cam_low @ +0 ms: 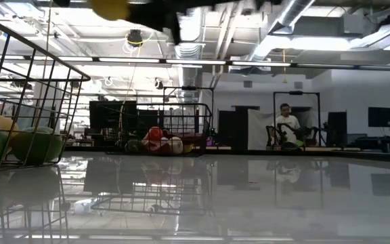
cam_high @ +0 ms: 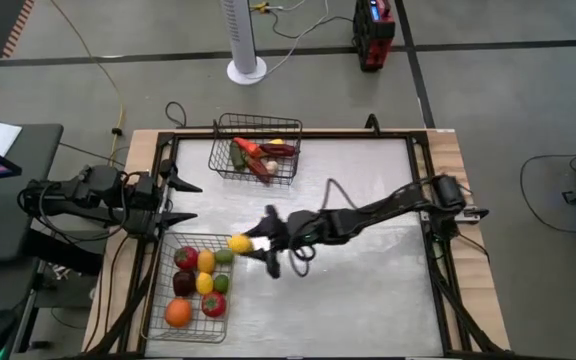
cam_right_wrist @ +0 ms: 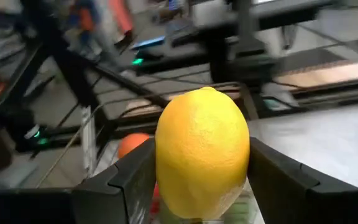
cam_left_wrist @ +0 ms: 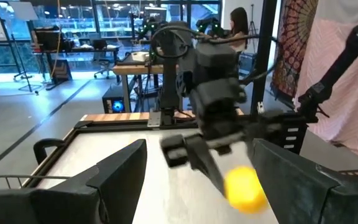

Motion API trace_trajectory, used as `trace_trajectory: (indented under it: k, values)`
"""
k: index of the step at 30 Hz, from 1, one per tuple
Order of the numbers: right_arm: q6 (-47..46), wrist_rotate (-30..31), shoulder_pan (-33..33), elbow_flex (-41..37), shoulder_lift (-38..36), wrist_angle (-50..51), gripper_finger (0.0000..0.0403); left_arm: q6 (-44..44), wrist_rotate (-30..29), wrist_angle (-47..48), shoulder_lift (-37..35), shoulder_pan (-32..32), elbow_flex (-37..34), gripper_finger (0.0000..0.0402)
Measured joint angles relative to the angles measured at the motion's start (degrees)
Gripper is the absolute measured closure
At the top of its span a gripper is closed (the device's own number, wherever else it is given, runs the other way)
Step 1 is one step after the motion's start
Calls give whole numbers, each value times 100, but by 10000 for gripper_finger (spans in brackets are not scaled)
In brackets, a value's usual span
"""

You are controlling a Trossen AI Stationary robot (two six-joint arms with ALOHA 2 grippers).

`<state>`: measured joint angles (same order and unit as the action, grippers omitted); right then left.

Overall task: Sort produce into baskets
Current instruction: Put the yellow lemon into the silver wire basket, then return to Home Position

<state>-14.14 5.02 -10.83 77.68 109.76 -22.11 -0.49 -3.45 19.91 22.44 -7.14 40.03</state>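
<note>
**Lemon held at the lower-left basket's edge**

I see the counter filling the middle of the high view, largely bare on its right half. My right arm stretches from the right edge toward centre-left; my left arm sits at the left edge, its gripper spread wide and empty between the two baskets.

The lower-left basket carries red, yellow, green and orange fruit. The upper basket, near top centre, holds a mix of red, orange and green vegetables.

The right gripper is clamped on a yellow lemon, just at the upper right corner of the lower-left basket. In the right wrist view the lemon fills the frame centre, pressed between both fingers.
</note>
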Motion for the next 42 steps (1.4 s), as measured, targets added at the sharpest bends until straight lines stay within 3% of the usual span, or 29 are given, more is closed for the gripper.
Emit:
trace_trajectory:
  k: [6, 14, 22, 26, 29, 32, 36, 42]
  values:
    - [256, -636, 2, 1502, 1049, 913, 152, -7, 1, 20, 0, -1, 0, 123]
    - [414, -667, 9, 2716, 1958, 1670, 127, -8, 0, 5, 2, 0, 0, 123]
    - [523, -661, 88, 2896, 1835, 2194, 48, 269, -374, -39, 2, -1, 0, 123]
    - [944, -42, 82, 2893, 1475, 2820, 29, 481, -497, -294, -60, -2, -192, 123]
    - [1193, 315, 81, 2892, 1219, 3035, 27, 611, -480, -1016, -247, 0, -602, 123]
    - [1335, 480, 85, 2559, 918, 2967, 28, 716, -669, -1426, -495, -2, -923, 123]
    - [1291, 1085, 102, 1514, 325, 2677, 30, 799, -1284, -1479, -779, 0, -1172, 123]
    - [916, 1314, 289, -730, -740, 601, 30, 799, -1452, -2452, -1008, 0, -1825, 123]
